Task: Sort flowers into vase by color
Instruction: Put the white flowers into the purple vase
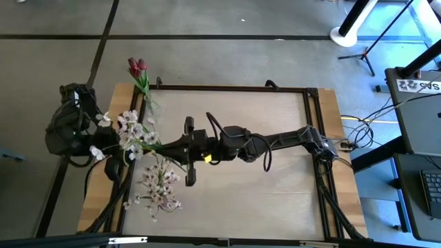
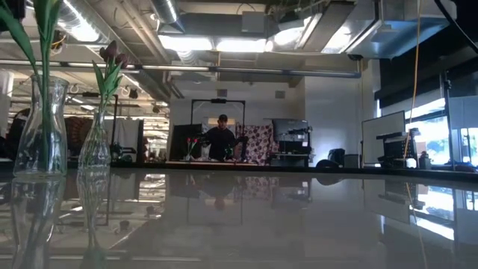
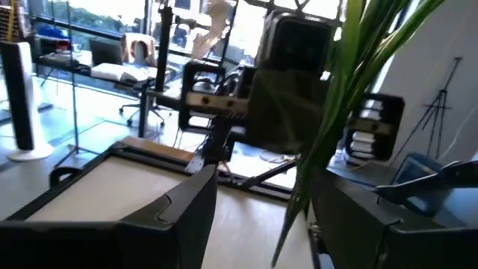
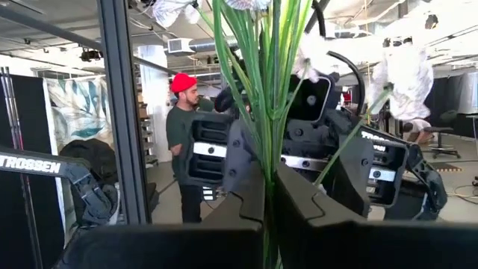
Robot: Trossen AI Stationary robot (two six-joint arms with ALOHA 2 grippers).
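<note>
White blossom sprays (image 1: 134,134) hang over the table's (image 1: 275,179) left edge from above, between both arms, red tulips (image 1: 137,67) beyond. Low down, two glass vases (image 2: 95,146) hold stems. The left claw (image 3: 261,217) stands released around green stalks (image 3: 328,127). The right claw (image 4: 269,217) is clenched on them. Looks like a hand-over; next, the left must close first.

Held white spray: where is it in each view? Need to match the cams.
High: white spray left of centre, stalk running to the right gripper.
Low: not in it.
Left wrist: its green stalks, right of centre, between the open left gripper's fingers; a blurred pale blossom at the top, left of centre.
Right wrist: stalks dead centre, rising from the shut fingers; blossoms at the top edge.
Landmark: the right gripper, clamped on the stalks in the high and both wrist views.
</note>
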